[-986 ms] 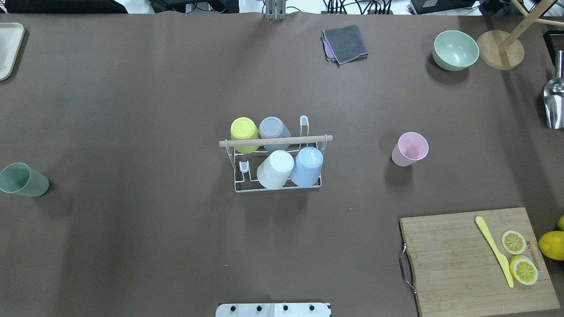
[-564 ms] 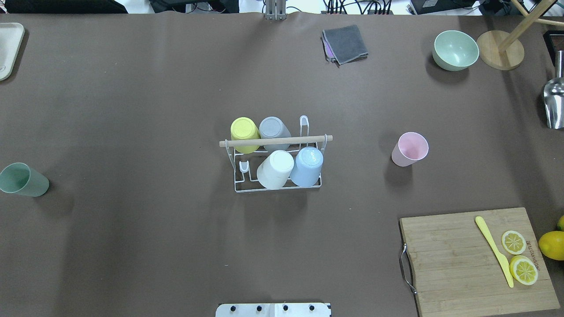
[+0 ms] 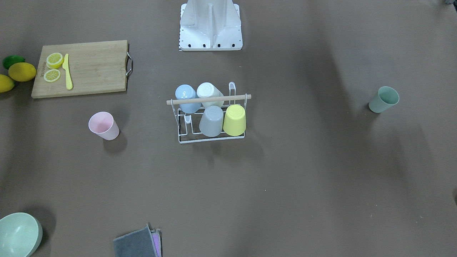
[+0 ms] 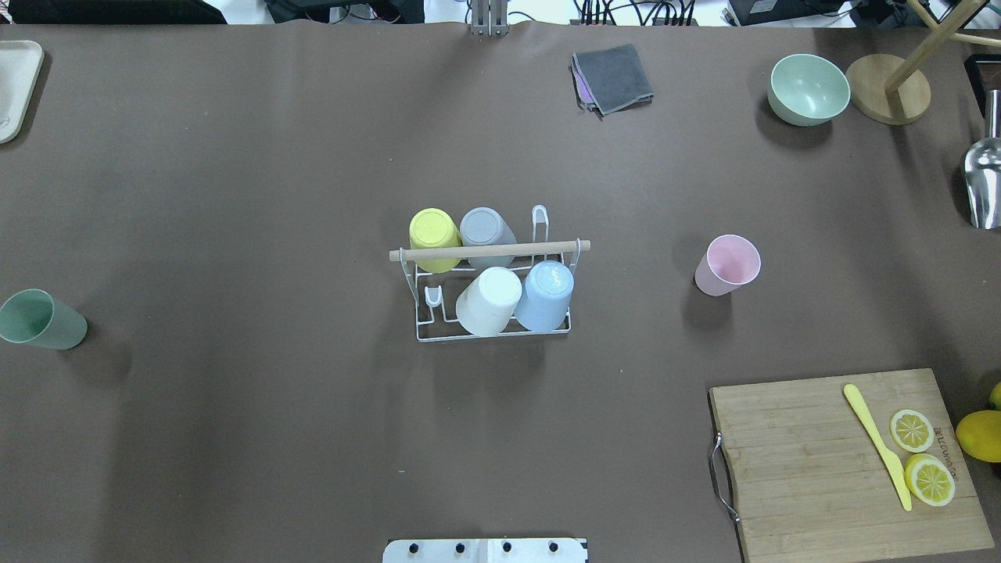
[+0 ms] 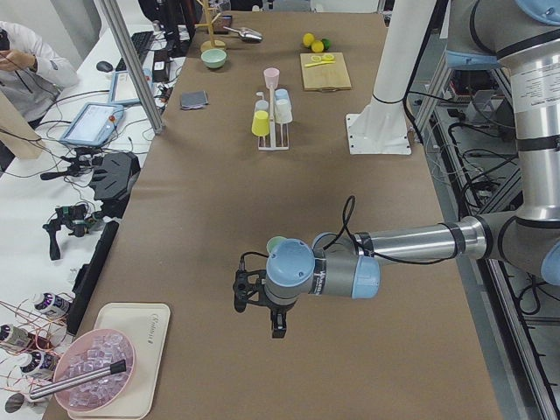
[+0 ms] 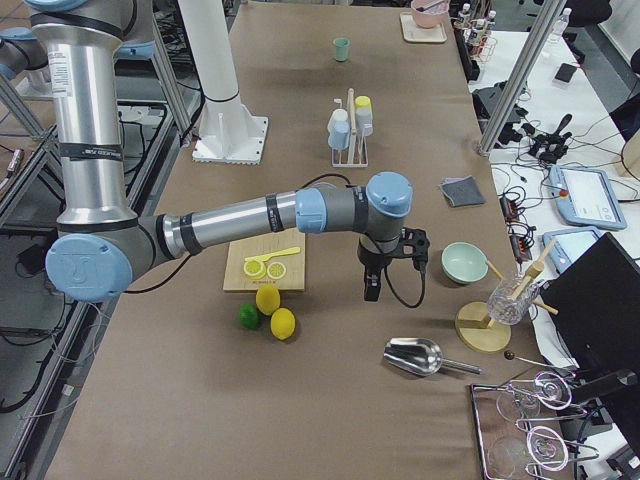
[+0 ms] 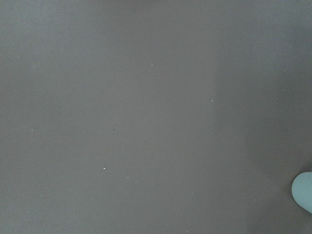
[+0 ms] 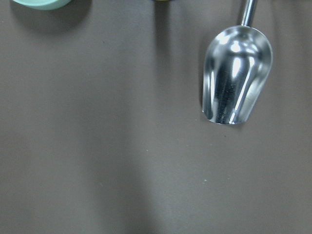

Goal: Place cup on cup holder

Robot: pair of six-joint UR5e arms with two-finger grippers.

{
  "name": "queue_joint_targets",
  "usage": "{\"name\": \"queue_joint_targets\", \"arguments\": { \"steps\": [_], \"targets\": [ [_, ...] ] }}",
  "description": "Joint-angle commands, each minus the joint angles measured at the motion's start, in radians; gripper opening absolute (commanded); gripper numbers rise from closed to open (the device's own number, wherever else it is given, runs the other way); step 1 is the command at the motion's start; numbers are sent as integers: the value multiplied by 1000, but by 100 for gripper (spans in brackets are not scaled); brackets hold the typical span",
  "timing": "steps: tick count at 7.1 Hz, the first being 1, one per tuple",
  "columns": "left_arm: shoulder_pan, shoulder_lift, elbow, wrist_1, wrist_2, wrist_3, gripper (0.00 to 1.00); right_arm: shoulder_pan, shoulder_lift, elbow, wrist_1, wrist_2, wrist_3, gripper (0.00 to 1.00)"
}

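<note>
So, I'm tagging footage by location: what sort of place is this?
Probably a robotics lab: robot arm over the table, tablet on the side bench, cup holder as prop.

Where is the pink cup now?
In the overhead view the pink cup stands upright on the table, right of the cup holder and apart from it, beyond the cutting board.

Light: we see bright, even light from above on the brown bench [image 4: 235, 156].
Shadows: we see soft dark patches beside the pink cup [image 4: 727, 266] and the green cup [image 4: 39, 319].
Glare: we see white shine on the metal scoop [image 8: 236, 73].
Blur: our left wrist view looks a bit soft.
</note>
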State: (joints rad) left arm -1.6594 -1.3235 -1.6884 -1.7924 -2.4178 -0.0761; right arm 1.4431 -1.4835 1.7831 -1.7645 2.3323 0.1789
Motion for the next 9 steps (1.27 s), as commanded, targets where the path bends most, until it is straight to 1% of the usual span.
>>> {"name": "queue_joint_targets", "arguments": {
  "steps": [1,2,3,4,5,6,7,8,9],
  "targets": [
    [1,-14,4,2,6,-30,98,-117,165,-60,-65,-1,100,100],
    [3,-48,13,5,15,-28,98,-157,242,-111,-66,1,146,100],
    [4,-104,33,11,72,-33,98,-196,314,-167,-67,-1,206,100],
    [6,-179,73,13,127,-50,98,-210,404,-256,-76,2,215,100],
    [6,-224,113,15,128,-51,98,-249,452,-292,-110,19,217,100],
    [9,-283,180,15,129,-51,98,-286,509,-342,-139,22,215,100],
    [29,-381,297,15,131,-69,98,-299,585,-447,-153,36,202,100],
    [67,-457,399,13,144,-70,98,-317,635,-518,-158,42,202,100],
    [114,-486,439,15,187,-70,98,-348,643,-554,-153,51,183,100]
  ]
}}
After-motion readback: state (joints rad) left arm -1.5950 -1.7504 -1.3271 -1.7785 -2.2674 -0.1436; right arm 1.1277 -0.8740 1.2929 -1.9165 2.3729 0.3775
